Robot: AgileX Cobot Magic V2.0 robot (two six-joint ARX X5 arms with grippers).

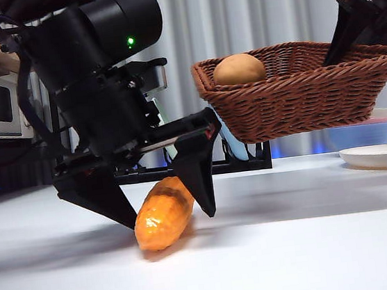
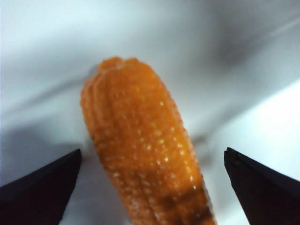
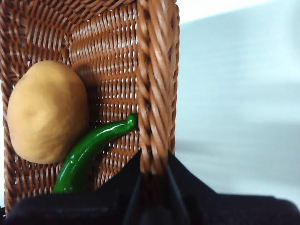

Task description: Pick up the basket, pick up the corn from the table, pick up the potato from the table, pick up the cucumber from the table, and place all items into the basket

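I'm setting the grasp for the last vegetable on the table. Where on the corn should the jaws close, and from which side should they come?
Grip the corn across its thick middle, coming straight down from above. It lies flat on the table, and its long sides are free. The left gripper already straddles it with its jaws open, one on each long side; the tapered end would likely slip.

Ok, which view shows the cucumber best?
The right wrist view: the cucumber lies in the basket beside the potato. The front view hides it behind the basket wall; the left wrist view shows only corn.
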